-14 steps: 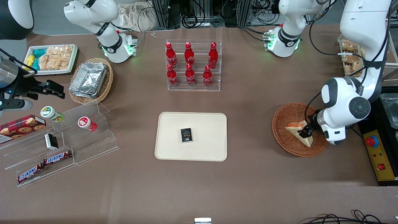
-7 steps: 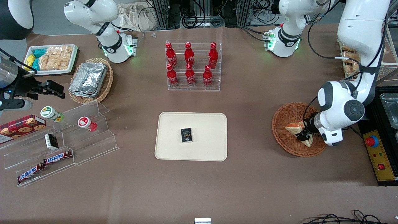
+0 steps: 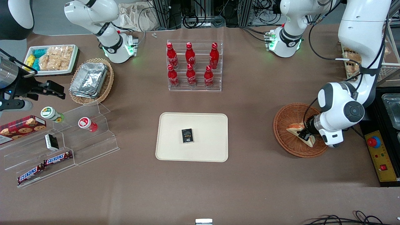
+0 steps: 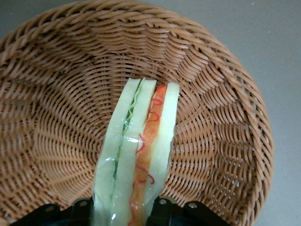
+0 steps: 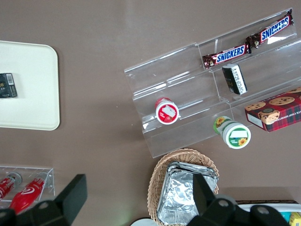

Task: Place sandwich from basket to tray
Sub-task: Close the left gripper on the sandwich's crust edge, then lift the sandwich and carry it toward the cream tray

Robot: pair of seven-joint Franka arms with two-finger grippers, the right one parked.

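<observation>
The sandwich is a wrapped wedge of pale bread with orange-red and green layers, inside the reddish-brown wicker basket toward the working arm's end of the table. My left gripper is closing on the sandwich, one finger beside each bread face. In the left wrist view the sandwich stands on edge between my fingers, over the basket's woven floor. The cream-beige tray lies mid-table and holds a small black packet.
A clear rack of red cola bottles stands farther from the front camera than the tray. A yellow control box with a red button sits beside the basket at the table's end. A tan wicker basket with foil containers and a clear snack stand lie toward the parked arm's end.
My left arm has lowered a little, bringing the gripper down to the sandwich. The sandwich stays in the basket.
</observation>
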